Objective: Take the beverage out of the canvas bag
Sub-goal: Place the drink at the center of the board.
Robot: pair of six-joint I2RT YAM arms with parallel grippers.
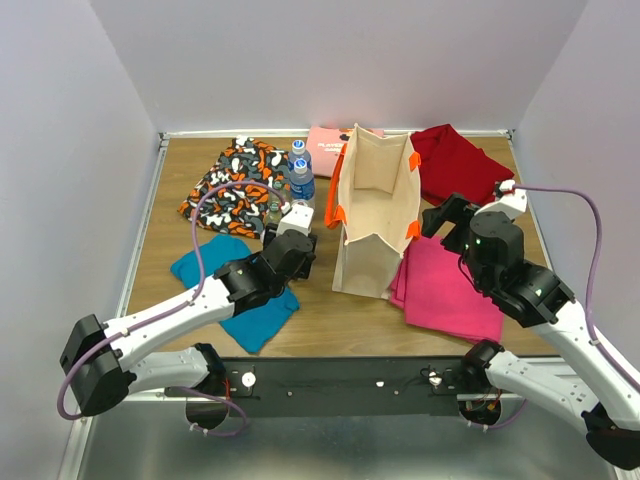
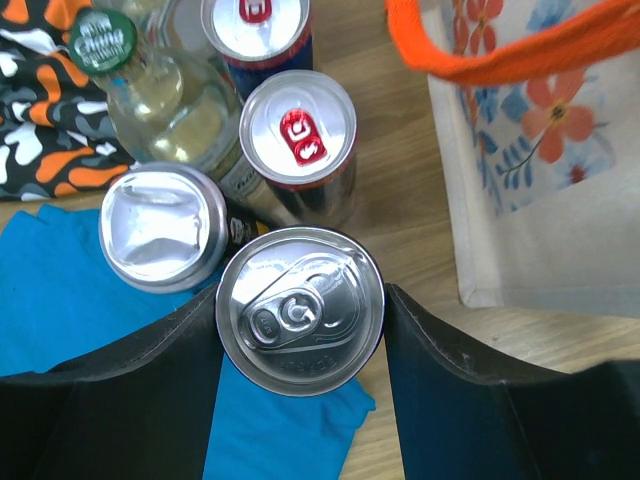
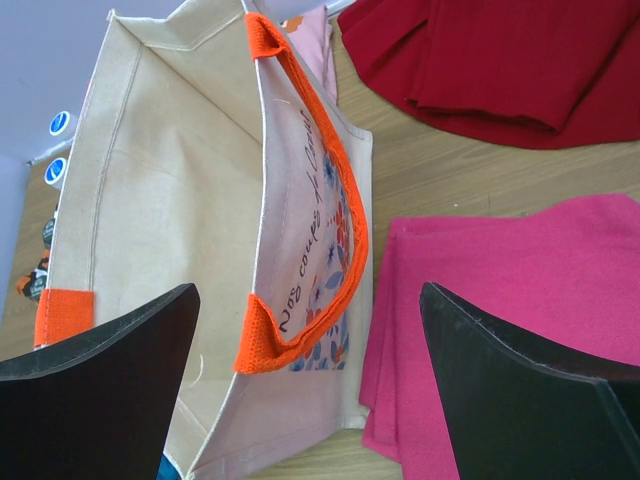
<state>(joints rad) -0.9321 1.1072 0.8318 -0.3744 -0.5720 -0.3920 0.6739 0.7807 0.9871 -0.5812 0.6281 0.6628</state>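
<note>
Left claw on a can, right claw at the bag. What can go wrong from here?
1. The silver can in the left claw crowds the dented-top can and red-tab can; releasing may knock them or the glass bottle.
2. It is half over the blue cloth's edge: uneven footing, may tip.
3. The open right claw is beside the canvas bag's orange handle; moving in may snag it and drag the bag.

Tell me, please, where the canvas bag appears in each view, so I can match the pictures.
Top external: the canvas bag stands upright in the middle of the picture.
Left wrist: upper right corner, floral side facing the camera.
Right wrist: fills the left and centre, seen down into its open mouth.
Shared landmark: its orange handles.
</note>
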